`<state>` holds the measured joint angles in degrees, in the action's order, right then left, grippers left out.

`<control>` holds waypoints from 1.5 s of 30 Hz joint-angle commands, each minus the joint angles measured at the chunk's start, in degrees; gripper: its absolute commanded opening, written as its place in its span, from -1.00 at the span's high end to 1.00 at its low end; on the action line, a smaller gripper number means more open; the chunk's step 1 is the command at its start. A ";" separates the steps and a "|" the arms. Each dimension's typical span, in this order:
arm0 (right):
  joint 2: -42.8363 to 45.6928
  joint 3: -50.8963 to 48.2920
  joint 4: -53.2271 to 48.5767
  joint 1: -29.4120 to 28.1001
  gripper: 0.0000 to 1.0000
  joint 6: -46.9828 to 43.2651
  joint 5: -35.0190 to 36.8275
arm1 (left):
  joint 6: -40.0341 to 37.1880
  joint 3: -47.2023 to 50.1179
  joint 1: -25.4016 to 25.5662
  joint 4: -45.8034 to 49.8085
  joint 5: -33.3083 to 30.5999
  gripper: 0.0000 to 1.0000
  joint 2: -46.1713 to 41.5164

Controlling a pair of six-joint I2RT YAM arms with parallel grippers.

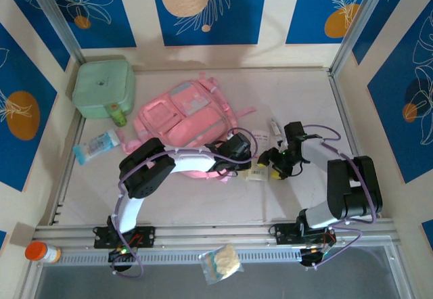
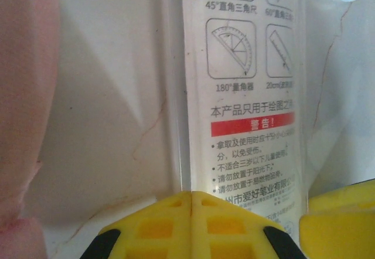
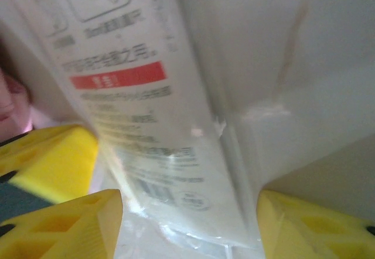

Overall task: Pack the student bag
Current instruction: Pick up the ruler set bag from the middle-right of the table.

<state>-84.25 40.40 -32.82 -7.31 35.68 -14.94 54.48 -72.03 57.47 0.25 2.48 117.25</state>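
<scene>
**Top external view**
- Student bag: a large soft pink fabric backpack with pale zip pockets. It lies flat on the white table, centre-left, with its lower right corner beside the left gripper.
- Flat clear plastic packet holding a white printed card: lies between the left gripper and the right gripper, which meet over it.
- Mint-green square soft case: far left corner, just beside the bag.
- Blue-and-white wrapped packet: left of the bag.
- Orange-capped bottle: near left edge.

**Left wrist view**
- Left gripper: yellow jaws pressed together, pinching the left edge of the clear plastic packet.
- Student bag: along the left margin.
- One yellow finger of the right gripper shows at lower right.

**Right wrist view**
- Right gripper: jaws spread, one on each side of the clear plastic packet.
</scene>
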 commanded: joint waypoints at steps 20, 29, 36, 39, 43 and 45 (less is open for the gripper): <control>7.28 1.99 0.05 -2.29 -0.10 -2.19 -10.07 | 3.50 5.52 -0.87 -0.96 -0.42 1.00 1.29; 6.98 2.45 -1.88 -4.24 0.59 -3.10 -2.62 | 2.74 5.21 -0.87 -0.66 -0.46 1.00 -0.19; 8.13 5.04 -5.21 -5.37 1.00 -5.05 1.78 | 1.43 4.96 -0.87 -1.60 0.52 1.00 -2.79; 9.34 7.44 -8.69 -5.52 1.00 -5.91 4.85 | 0.86 6.11 -0.87 -2.16 1.55 0.86 -6.22; 12.10 10.37 -12.92 -5.35 1.00 -6.28 6.42 | -2.07 10.33 -0.87 -3.53 2.25 0.67 -14.02; 13.91 11.75 -14.57 -4.87 1.00 -5.89 6.42 | -5.49 13.22 -0.92 -3.03 0.48 0.53 -19.29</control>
<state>-73.17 49.56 -42.76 -12.62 30.61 -9.69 53.82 -61.19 56.99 -3.88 3.60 104.97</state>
